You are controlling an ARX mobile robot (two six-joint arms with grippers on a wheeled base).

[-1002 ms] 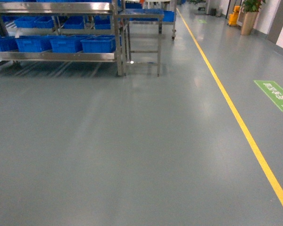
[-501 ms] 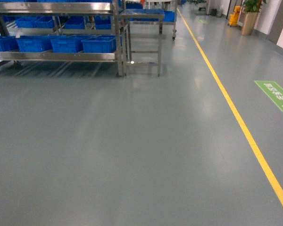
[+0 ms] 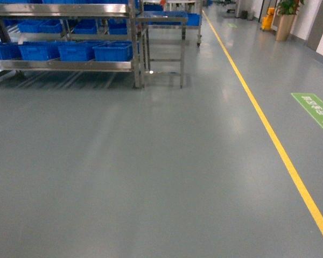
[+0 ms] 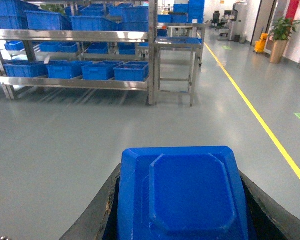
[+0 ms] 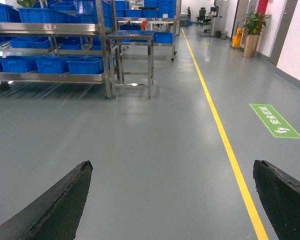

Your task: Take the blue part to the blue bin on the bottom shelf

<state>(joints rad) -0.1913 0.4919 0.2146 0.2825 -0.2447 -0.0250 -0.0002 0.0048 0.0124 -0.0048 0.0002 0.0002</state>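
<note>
The blue part [image 4: 182, 197] sits between the fingers of the left tool [image 4: 182, 210], filling the lower centre of the left wrist view; a dark finger [image 4: 92, 217] shows at its left edge and another at its right, both against its sides, so the left tool is clamped on the part. The part's upper face carries a raised octagonal panel.

The right tool [image 5: 172, 200] holds nothing: its two dark fingers [image 5: 55, 205] stand wide apart at the lower corners of the right wrist view, with bare floor [image 5: 155, 150] between them.

Neither tool appears in the head view.

The rack [image 3: 64, 37] stands well ahead, at the upper left of the head view. Its bottom shelf [image 3: 62, 65] carries a row of blue bins [image 3: 75, 50] (four are visible side by side in the left wrist view). More blue bins sit on the levels above.

A small steel surface [image 3: 162, 19] stands just beside the rack's right end post.

A yellow line [image 3: 269, 131] runs along the grey floor to the right, with a green floor sign [image 3: 315, 107] beyond it. A potted plant [image 3: 285, 16] stands at the far right wall.
</note>
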